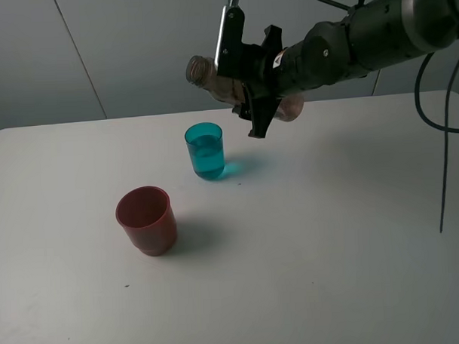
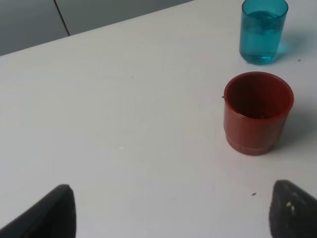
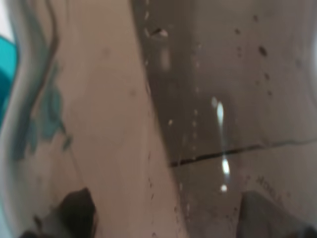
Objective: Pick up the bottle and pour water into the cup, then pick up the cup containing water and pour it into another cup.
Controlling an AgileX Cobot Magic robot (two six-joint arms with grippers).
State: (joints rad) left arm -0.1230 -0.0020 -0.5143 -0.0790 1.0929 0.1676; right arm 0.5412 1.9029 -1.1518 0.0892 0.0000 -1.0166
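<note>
Right gripper [image 1: 245, 85], pinched across the body of the bottle [image 1: 203, 72], which it holds lying nearly level in the air with the threaded mouth pointing toward the left side of the exterior high view. In the right wrist view the smoky wall of the bottle fills the picture between the two dark fingertips. The mouth hangs above the teal cup [image 1: 205, 152], which stands upright on the white table [image 1: 330, 236] and already holds water well up its wall. No stream shows between mouth and rim, and whether the mouth is squarely over the opening or a little behind it cannot be told. The red cup [image 1: 147, 219] stands upright and apparently empty, nearer the camera and apart from the teal cup. Left gripper [image 2: 176, 212], fingers spread wide and holding nothing, hangs above the table with both cups ahead of it. The step in hand is judged to be bringing the bottle upright to set it back on the table, the pour being over. It is best done with the mouth kept clear of the teal rim, the tilt changed slowly, and the grip firm so that the slim bottle does not turn.
</note>
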